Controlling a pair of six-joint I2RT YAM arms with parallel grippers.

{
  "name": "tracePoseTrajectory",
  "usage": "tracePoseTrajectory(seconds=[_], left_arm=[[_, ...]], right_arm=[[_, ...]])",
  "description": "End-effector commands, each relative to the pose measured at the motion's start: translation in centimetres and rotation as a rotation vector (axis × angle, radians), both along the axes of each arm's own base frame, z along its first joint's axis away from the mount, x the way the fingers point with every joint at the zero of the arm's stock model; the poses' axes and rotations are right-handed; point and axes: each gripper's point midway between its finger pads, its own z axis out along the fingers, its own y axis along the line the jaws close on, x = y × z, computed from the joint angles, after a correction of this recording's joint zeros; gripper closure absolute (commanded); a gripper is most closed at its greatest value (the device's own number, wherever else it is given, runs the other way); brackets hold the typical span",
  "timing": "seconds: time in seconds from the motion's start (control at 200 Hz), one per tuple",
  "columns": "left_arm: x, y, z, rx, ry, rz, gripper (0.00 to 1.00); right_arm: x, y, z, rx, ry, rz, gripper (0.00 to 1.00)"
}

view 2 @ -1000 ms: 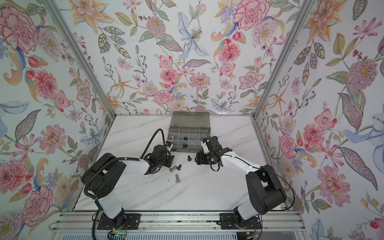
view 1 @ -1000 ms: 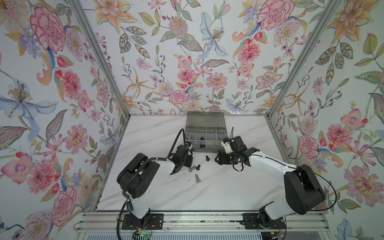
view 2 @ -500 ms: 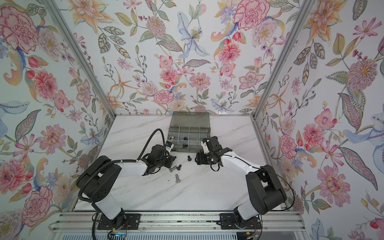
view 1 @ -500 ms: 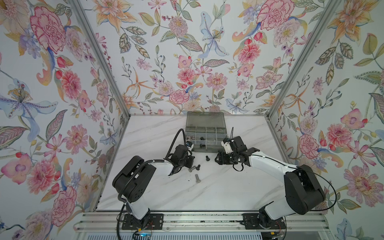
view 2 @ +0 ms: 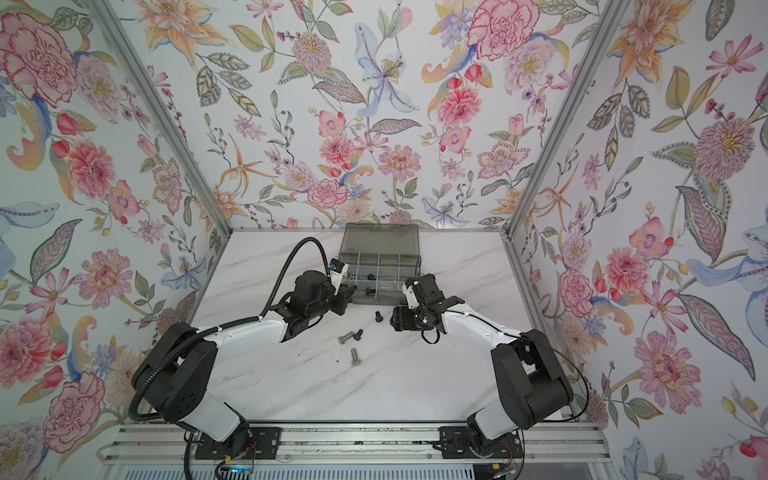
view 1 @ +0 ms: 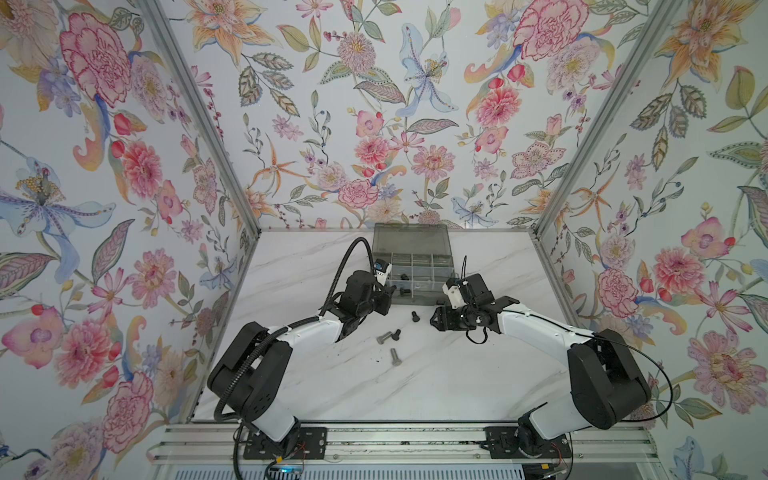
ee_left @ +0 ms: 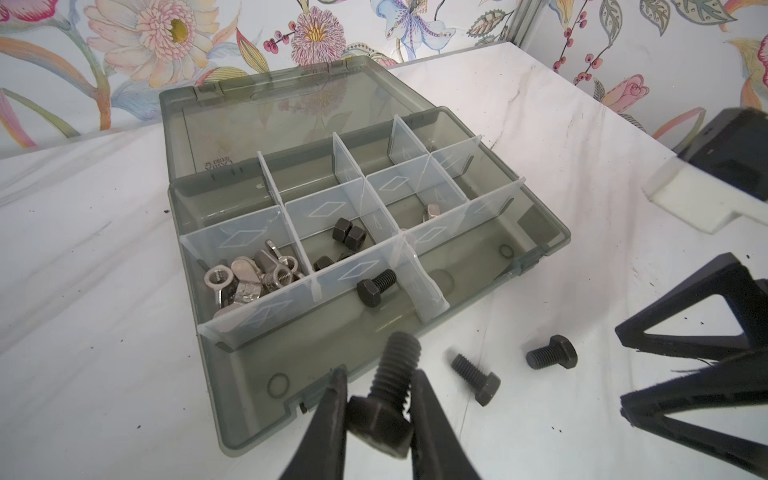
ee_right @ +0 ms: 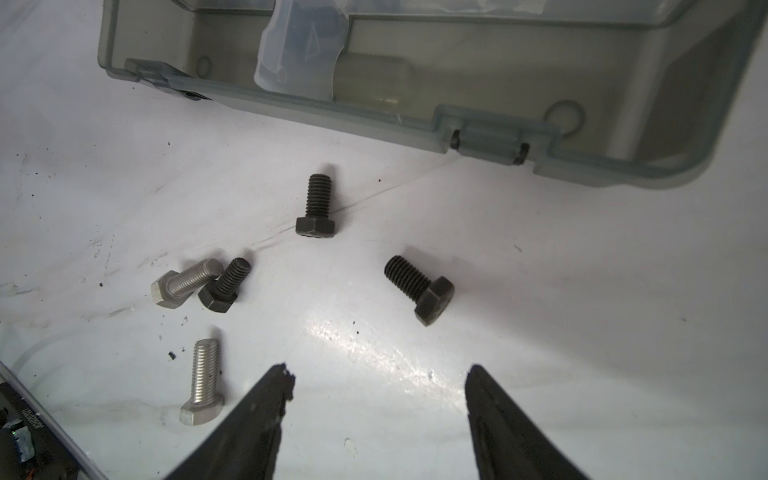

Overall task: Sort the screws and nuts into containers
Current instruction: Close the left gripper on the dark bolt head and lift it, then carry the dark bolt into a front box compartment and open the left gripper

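Observation:
My left gripper (ee_left: 379, 374) is shut on a black screw (ee_left: 384, 409), head between the fingers and thread pointing at the organizer box (ee_left: 216, 374). In both top views this gripper (view 1: 384, 298) (view 2: 345, 300) sits at the box's front left corner. The cells hold silver wing nuts (ee_left: 249, 278), black hex nuts (ee_left: 349, 235), a silver nut (ee_left: 434, 212) and one black screw (ee_left: 374, 286). My right gripper (ee_right: 379, 370) (view 1: 436, 322) hangs open and empty over the table. Before it lie three black screws (ee_right: 316, 208) (ee_right: 419, 289) (ee_right: 224, 286) and two silver screws (ee_right: 183, 282) (ee_right: 203, 382).
The box (view 1: 411, 266) stands at the back middle of the marble table (view 1: 457, 374), its lid (view 1: 411, 239) open towards the rear wall. Floral walls close in three sides. A metal rail (view 1: 395, 440) runs along the front edge.
The left gripper has moved away from the loose screws towards the box's front left corner, carrying the black screw. The right arm has stayed still.

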Motion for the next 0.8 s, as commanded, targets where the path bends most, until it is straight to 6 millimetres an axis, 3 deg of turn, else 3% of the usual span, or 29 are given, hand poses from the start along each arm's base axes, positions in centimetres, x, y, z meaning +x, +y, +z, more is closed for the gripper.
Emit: tracePoseTrajectory(seconds=[0.0,0.13,0.23,0.545,0.796], left_arm=[[2.0,0.6,-0.2,0.014,-0.026,0.023,0.94],[3.2,0.7,-1.0,0.029,-0.018,0.035,0.92],[3.7,0.7,-1.8,0.051,-0.014,0.042,0.84],[5.1,1.7,-3.8,0.057,0.001,0.092,0.83],[5.4,1.5,-3.4,0.013,-0.025,0.102,0.80]], right_arm=[[-0.3,-0.4,0.6,0.006,-0.020,-0.010,0.30],[-0.5,-0.4,0.6,0.008,-0.021,-0.013,0.30],[-0.5,-0.5,0.8,0.008,-0.025,-0.013,0.30],[-0.5,-0.3,0.8,0.012,-0.021,-0.012,0.30],[-0.4,-0.3,0.7,0.011,-0.018,-0.011,0.30]])
